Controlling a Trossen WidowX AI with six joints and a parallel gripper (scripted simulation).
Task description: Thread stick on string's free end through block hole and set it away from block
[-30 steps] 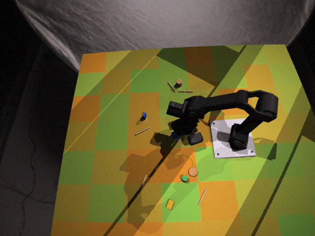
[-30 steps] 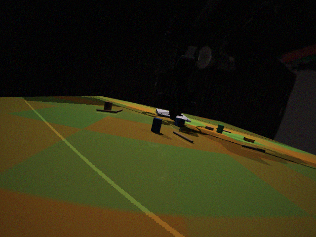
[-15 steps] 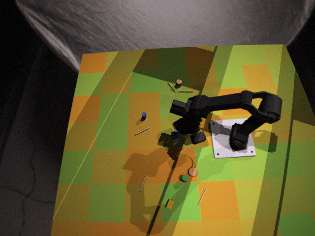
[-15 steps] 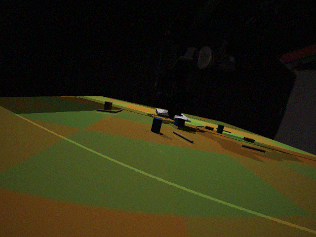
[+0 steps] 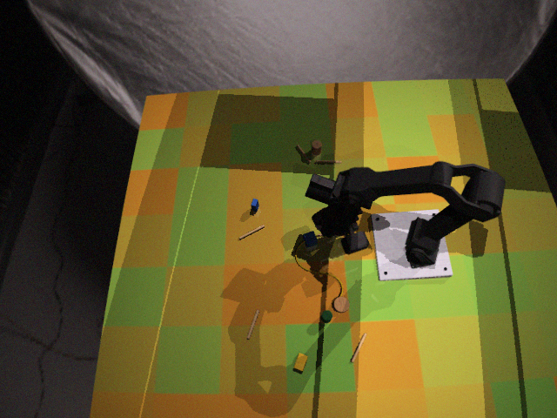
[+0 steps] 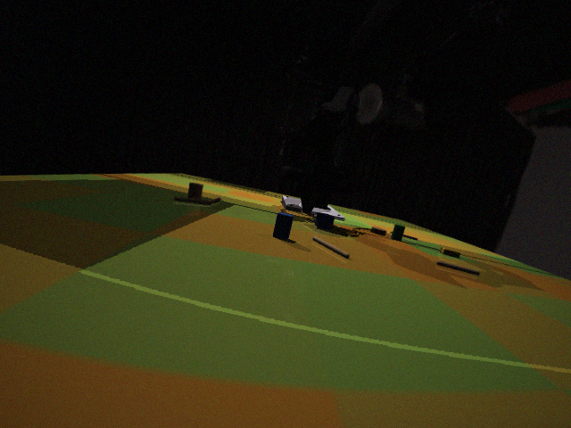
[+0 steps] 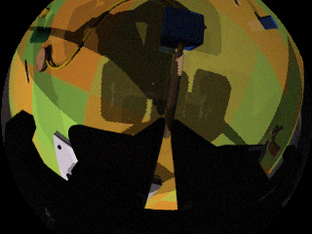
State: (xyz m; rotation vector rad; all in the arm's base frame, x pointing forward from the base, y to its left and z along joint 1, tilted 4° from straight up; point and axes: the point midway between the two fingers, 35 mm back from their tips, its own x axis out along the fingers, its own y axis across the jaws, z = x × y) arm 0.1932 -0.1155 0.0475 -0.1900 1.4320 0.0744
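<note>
wooden stick (image 7: 175,85) pinched in gripper (image 7: 163,132), tip at blue block (image 7: 182,27).

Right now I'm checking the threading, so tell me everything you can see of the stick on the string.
The stick is a thin, straight, brown wooden rod. The pincer is shut on its near end. It points away from the wrist camera toward the dark blue block, where its far tip meets the near face. Whether it has entered the hole cannot be told. The string curves off behind the block.

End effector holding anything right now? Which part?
Yes: the end effector is shut on the thin stick, gripping its near end. The far end points at the dark blue block; whether it has entered the hole cannot be told.
</note>
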